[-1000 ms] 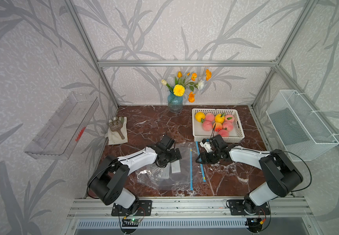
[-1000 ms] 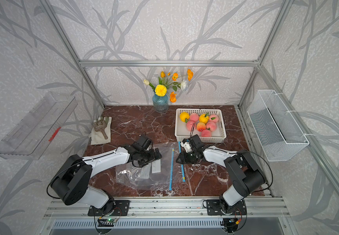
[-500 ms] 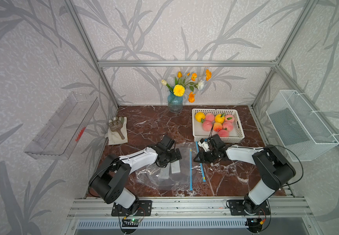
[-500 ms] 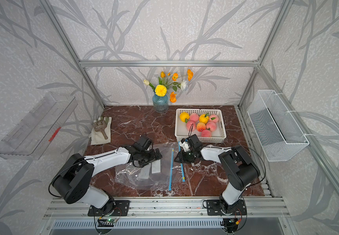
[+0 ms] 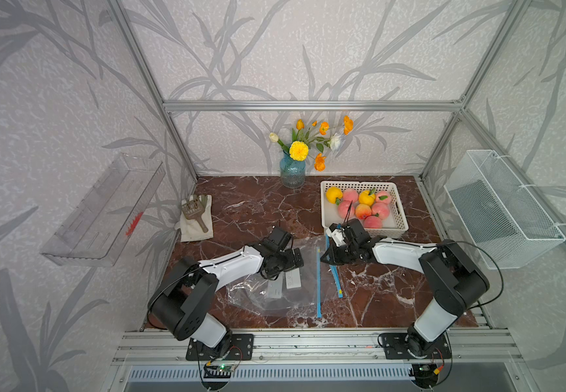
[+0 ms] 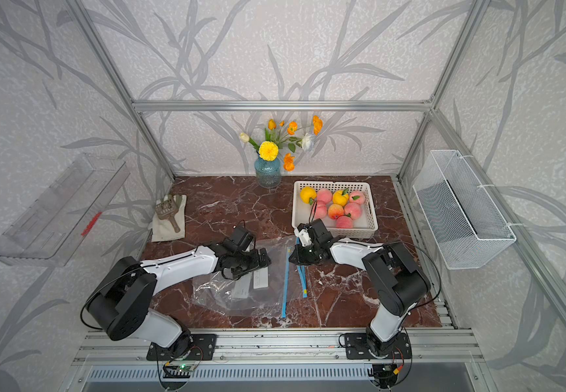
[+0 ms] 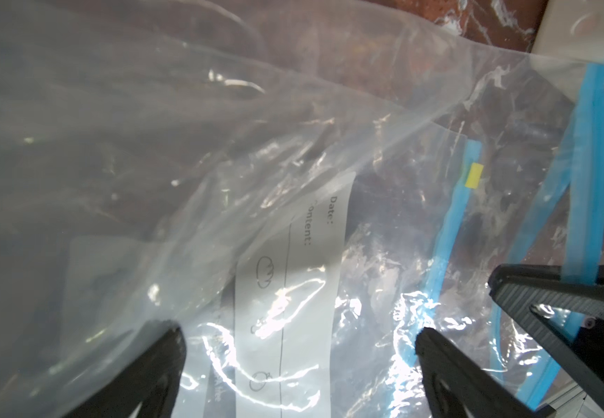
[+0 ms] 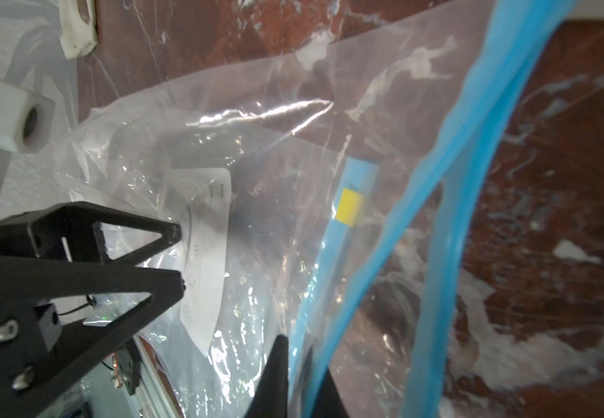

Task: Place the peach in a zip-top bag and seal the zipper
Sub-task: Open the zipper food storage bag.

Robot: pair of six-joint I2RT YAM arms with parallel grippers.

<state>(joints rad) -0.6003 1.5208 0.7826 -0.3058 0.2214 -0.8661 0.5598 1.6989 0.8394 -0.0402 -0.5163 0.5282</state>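
Zip-top bag (image 5: 251, 295) lies crumpled on the marble table (image 5: 240, 203) near the front edge. Left gripper (image 5: 293, 259) hangs over it, jaws spread wide — right gripper (image 8: 298, 358) is clenched on its blue zipper strip (image 8: 412, 224). Farther back, peaches (image 5: 363, 211) sit in the white basket (image 5: 398, 217).

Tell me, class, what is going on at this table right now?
Two robot arms are working on a clear zip-top bag lying on the marble table. The right gripper is shut on its blue zipper edge, while the left gripper hangs open over the bag's body. The peaches lie in the white basket; none is in the bag yet.
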